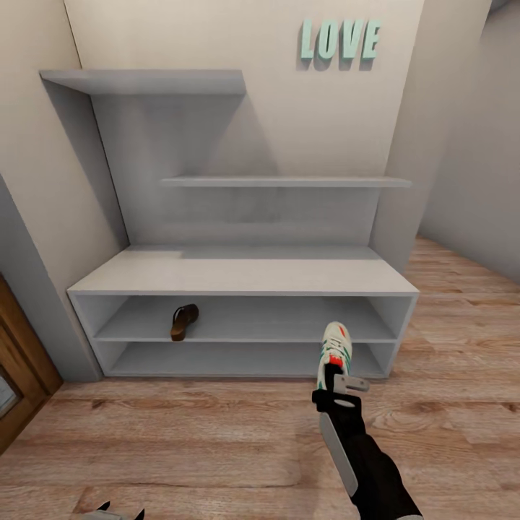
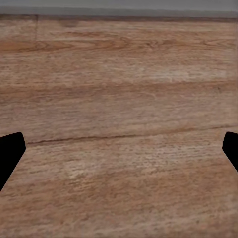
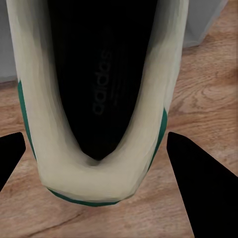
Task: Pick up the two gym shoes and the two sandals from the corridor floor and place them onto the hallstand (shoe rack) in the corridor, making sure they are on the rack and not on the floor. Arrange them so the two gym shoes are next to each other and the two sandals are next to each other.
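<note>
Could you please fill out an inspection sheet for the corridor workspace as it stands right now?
Surface: light wood-grain corridor floor, with no loose shoes lying on the part seen.
Job's things: one brown sandal lies on the upper open shelf of the hallstand, towards its left end; one gym shoe, white with green stripes, is at the tip of the right arm, in front of the hallstand's right end.
Clutter: nothing seen.
Grippers: right gripper has its fingers either side of the gym shoe's heel; left gripper is open over bare floor, holding nothing.
Cables: nothing seen.
Surroundings: teal LOVE letters on the wall; wooden door at left.
</note>
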